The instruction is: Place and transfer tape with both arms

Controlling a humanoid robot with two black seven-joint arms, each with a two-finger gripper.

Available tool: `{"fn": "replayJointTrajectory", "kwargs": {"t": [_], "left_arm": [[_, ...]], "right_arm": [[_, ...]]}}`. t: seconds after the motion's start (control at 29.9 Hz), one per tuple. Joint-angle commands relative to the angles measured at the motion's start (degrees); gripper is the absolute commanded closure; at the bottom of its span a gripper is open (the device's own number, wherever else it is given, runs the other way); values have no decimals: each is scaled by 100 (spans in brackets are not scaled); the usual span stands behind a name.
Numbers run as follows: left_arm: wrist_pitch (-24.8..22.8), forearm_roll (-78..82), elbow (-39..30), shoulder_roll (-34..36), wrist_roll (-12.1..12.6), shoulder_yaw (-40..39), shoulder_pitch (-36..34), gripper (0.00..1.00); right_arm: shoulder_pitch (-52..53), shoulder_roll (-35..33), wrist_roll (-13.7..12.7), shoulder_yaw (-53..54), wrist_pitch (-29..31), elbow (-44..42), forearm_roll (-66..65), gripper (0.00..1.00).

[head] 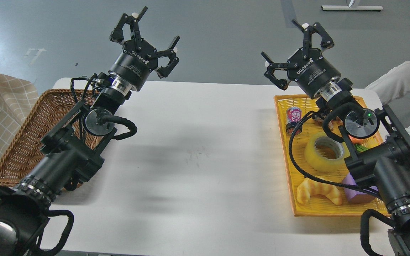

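1. My left hand (pixel 155 37) is raised above the far left part of the white bench (pixel 198 153), its fingers spread wide and holding nothing.
2. My right hand (pixel 290 46) is raised above the far right part of the bench, fingers likewise spread wide and empty.
3. The tape (pixel 327 152) lies flat in the yellow tray (pixel 286 149) on the right side of the bench, its core hole facing up; my right arm crosses just beside it and hides part of its right edge.
4. In the same tray, a croissant (pixel 318 192) lies nearer to me than the tape, a purple object (pixel 354 193) sits beside the croissant, and a small pink can (pixel 293 119) stands toward the far end.
5. A wicker basket (pixel 30 138) rests on the left side of the bench, partly under my left arm, well apart from the tape.
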Motion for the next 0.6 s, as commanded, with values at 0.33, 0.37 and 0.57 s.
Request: {"fn": "replayJointTrajectory", "kwargs": {"t": [0.33, 0.37, 0.57], "left_arm": [[0, -1, 6, -9, -31, 36, 31, 2], [0, -1, 6, -9, -31, 36, 31, 2], [0, -1, 6, -9, -31, 45, 14, 2]], "right_arm": [[-53, -5, 0, 0, 0, 55, 10, 0], [-53, -5, 0, 0, 0, 55, 10, 0], [-53, -5, 1, 26, 0, 64, 19, 0]]}}
